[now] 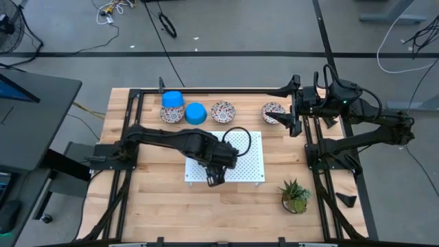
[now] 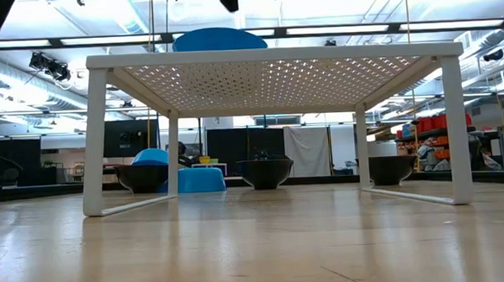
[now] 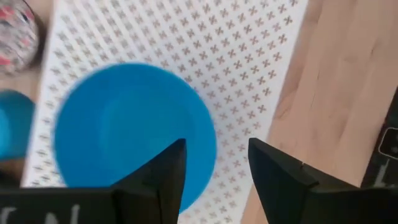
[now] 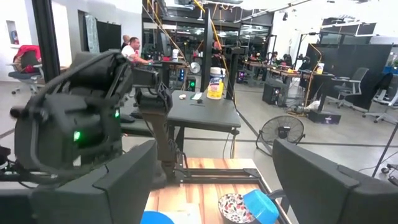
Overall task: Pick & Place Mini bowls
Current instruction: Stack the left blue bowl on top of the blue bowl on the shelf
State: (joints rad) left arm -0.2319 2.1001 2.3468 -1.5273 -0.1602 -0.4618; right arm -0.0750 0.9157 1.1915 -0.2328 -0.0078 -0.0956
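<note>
The wooden counter [image 1: 151, 199] carries a white perforated board [image 1: 254, 165] on legs at its middle, a potted plant [image 1: 295, 196] near the right, and along the far edge a row of mini bowls [image 1: 223, 111], blue and floral.

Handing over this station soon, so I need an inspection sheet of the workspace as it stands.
Surface: wooden table; white perforated board standing on legs mid-table.
Job's things: blue bowl on the board; a row at the far edge: patterned bowl, patterned bowl, blue bowl, another blue bowl tipped on a patterned one.
Clutter: potted plant.
Grippers: left pincer open over the board's bowl; right pincer open, parked at the far right.
Cables: loose on the floor.
Surroundings: desks, fan, people beyond.
</note>
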